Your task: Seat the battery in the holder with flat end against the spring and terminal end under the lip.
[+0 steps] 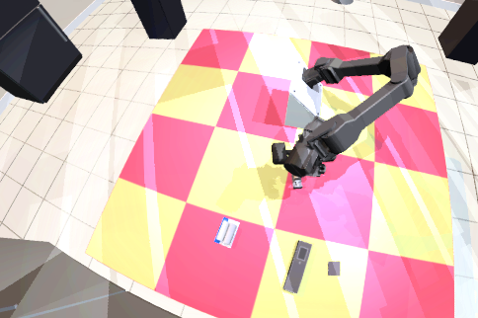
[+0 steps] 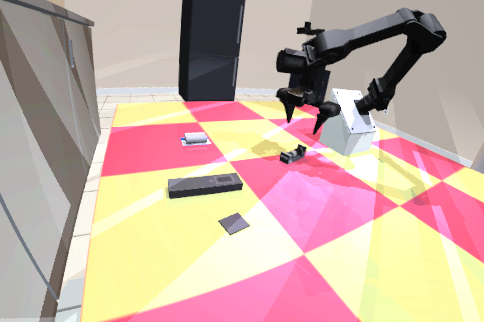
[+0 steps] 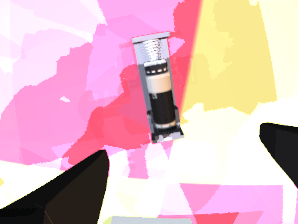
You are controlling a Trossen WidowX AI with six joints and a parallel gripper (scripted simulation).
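The battery holder (image 1: 296, 183) (image 2: 285, 157) (image 3: 145, 38) stands on the checkered surface. In the wrist view the battery (image 3: 162, 102), black with a pale band, lies lengthwise between its side walls, in line with them. One end meets the spring (image 3: 151, 50); the other is at the lip end, where I cannot tell exactly how far it sits under the lip. From above it looks straight; whether it is fully flat is not clear. My gripper (image 2: 302, 127) (image 3: 184, 144) is wide open and empty, above the holder, with its fingertips apart from holder and battery.
A dark remote-like bar (image 1: 292, 277) (image 2: 195, 187) and a small flat dark square (image 1: 334, 269) (image 2: 234, 223) lie on the front side. A white and blue pack with white cylinders (image 1: 227, 232) (image 2: 195, 138) lies farther left. The arm's pale base block (image 1: 300, 111) (image 2: 345, 137) stands behind.
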